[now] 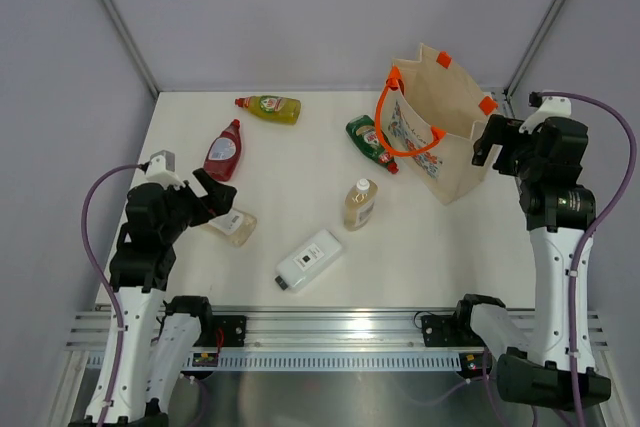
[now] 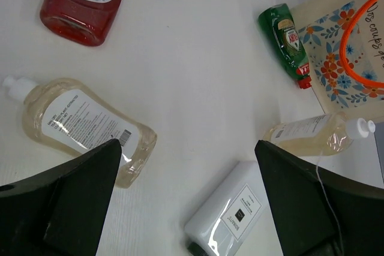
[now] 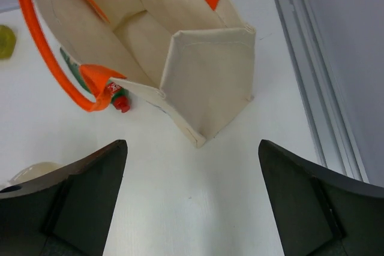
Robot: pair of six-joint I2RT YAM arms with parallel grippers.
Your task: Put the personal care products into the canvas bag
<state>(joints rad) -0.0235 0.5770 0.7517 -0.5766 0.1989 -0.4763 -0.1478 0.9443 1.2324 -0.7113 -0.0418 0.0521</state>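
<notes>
The canvas bag point(image 1: 440, 122) stands open at the back right, its orange handle drooping over the green bottle point(image 1: 371, 143). The yellow bottle point(image 1: 268, 107) and the red bottle point(image 1: 223, 150) lie at the back left. One amber bottle point(image 1: 360, 204) stands mid-table, and the flat white bottle point(image 1: 309, 259) lies nearer the front. My left gripper point(image 1: 215, 197) hovers open over the other amber bottle point(image 2: 78, 127), holding nothing. My right gripper point(image 3: 192, 143) is open and empty, just in front of the bag's point(image 3: 204, 82) near corner.
Grey walls enclose the white table point(image 1: 300, 177). An aluminium rail point(image 1: 340, 332) runs along the front edge, and another rail point(image 3: 312, 70) lies right of the bag.
</notes>
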